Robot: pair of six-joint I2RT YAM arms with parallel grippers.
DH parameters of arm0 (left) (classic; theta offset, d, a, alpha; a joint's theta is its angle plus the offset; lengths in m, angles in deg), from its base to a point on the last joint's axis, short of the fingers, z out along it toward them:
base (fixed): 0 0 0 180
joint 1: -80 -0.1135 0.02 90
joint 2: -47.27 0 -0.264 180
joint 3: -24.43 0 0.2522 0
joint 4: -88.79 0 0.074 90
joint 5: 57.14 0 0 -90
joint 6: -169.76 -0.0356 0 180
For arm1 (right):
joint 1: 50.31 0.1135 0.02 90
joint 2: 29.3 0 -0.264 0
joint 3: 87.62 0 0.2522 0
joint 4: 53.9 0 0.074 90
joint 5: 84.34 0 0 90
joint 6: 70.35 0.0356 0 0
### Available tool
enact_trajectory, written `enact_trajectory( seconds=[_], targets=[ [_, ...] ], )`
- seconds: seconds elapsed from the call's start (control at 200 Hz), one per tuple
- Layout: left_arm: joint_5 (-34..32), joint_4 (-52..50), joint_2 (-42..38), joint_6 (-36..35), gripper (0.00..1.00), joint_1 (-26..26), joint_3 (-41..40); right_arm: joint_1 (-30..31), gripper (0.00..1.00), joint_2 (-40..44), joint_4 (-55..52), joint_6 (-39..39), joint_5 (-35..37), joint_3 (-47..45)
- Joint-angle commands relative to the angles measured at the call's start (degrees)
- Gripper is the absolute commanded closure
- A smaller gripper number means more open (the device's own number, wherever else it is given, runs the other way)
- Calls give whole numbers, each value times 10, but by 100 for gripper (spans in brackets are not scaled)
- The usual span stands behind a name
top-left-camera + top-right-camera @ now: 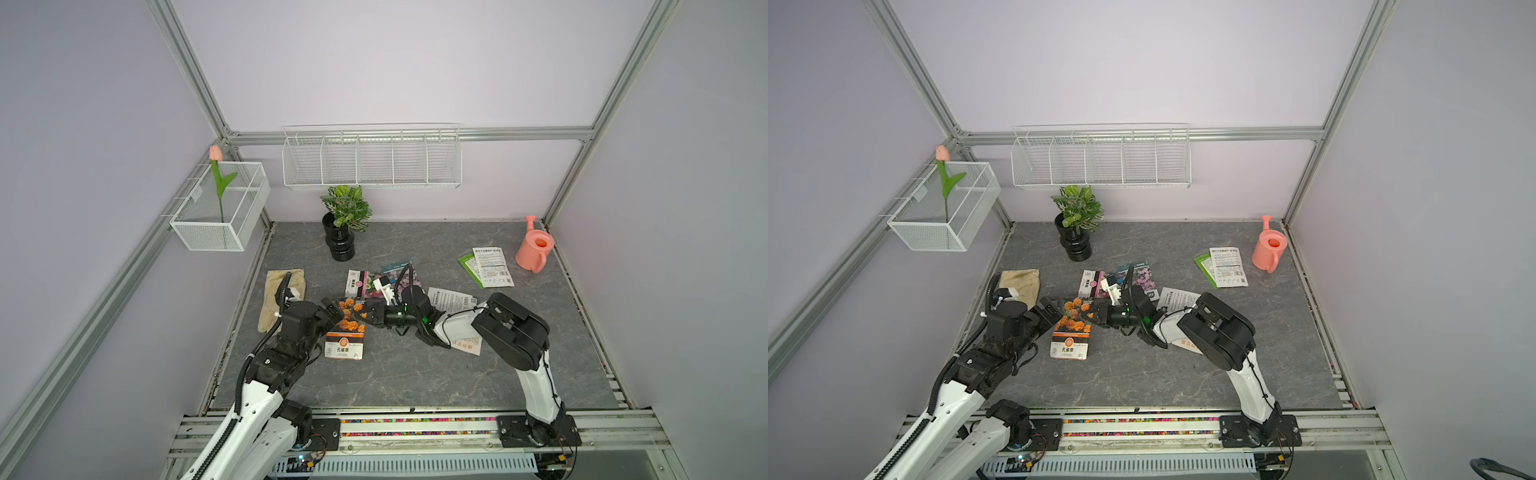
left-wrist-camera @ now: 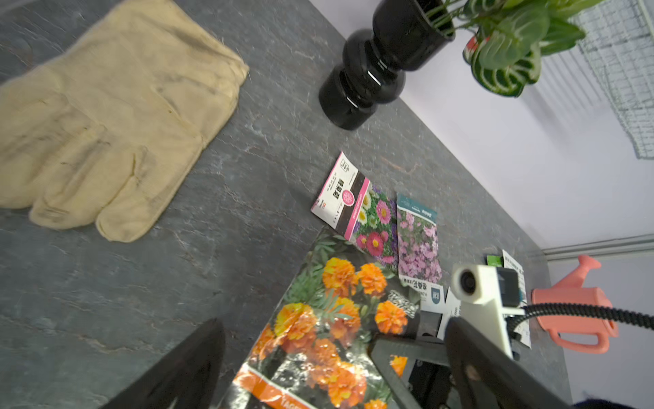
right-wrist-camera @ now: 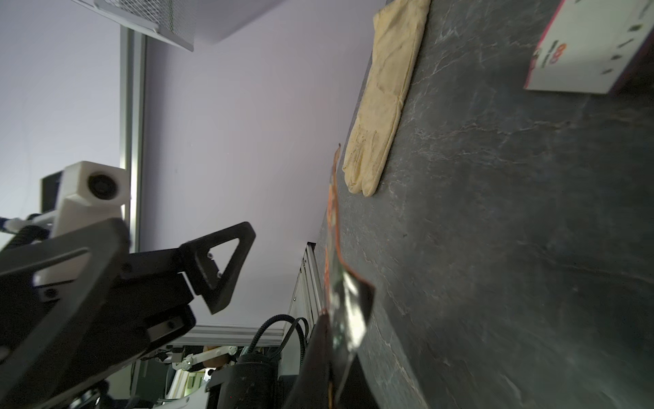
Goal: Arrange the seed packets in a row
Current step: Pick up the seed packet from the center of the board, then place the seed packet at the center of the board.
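Right gripper [image 1: 365, 312], reaching leftward over the middle of the table [image 1: 395, 382]: jaws pinched on the right-hand edge of the marigold seed packet [image 1: 345, 337], toward its far end. The right wrist view shows that packet [image 3: 345, 311] edge-on and bowed in the grip. Left gripper [image 1: 336, 314], facing it from the left: jaws spread wide, and in the left wrist view the packet [image 2: 318, 336] shows in the gap between its two fingers [image 2: 187, 364]. The packet's printed front faces up, label end toward the near side; from where I stand I cannot tell whether that end rests on the table.

Just beyond the grippers, toward the far side: mixed-flower packet [image 1: 358, 283], front up, and to its right the pink-flower packet [image 2: 419, 244], its long edge meeting the first one's flower end. The right wrist camera [image 1: 384, 286] partly hides the pink one in both top views. Right of these, partly under the right arm [image 1: 511, 328]: a white-backed packet [image 1: 451, 298], text side up. Nearer, a packet with orange lettering [image 1: 467, 345] shows from beneath the same arm. Far right: another white-backed packet [image 1: 493, 268] lying over a green packet [image 1: 466, 262], with a salmon watering can [image 1: 534, 249] just beside them. Left edge: beige work glove [image 1: 270, 291], lying flat. Far centre: potted plant in a black vase [image 1: 340, 245]
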Motion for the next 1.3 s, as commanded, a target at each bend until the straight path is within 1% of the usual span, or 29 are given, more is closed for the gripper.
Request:
enact_trajectory(
  seconds=[0.0,0.13,0.345,0.58,0.795,1.085,1.14,1.19,1.295],
  targets=[
    [-39,-43,3,-6,1,-3,18,39,93,-32,-62,-2,65,49],
    [-38,-47,8,-12,1,-3,35,68,93,-59,-116,3,99,94],
    [-29,-40,0,-24,1,-4,48,73,93,-80,-148,8,122,111],
    [-20,-28,4,-24,1,-4,41,73,93,-105,-168,8,120,135],
    [-22,-40,-2,-27,1,-4,45,72,93,-114,-193,3,119,147],
    [-21,-38,-9,-27,1,-4,39,71,91,-147,-224,-4,90,197],
    [-20,-38,-9,-27,1,-4,38,71,87,-149,-225,-5,88,201],
    [-20,-37,-9,-26,1,-4,38,71,80,-150,-229,-7,89,204],
    [-19,-34,-10,-26,1,-4,34,70,57,-146,-236,-13,91,204]
  ],
)
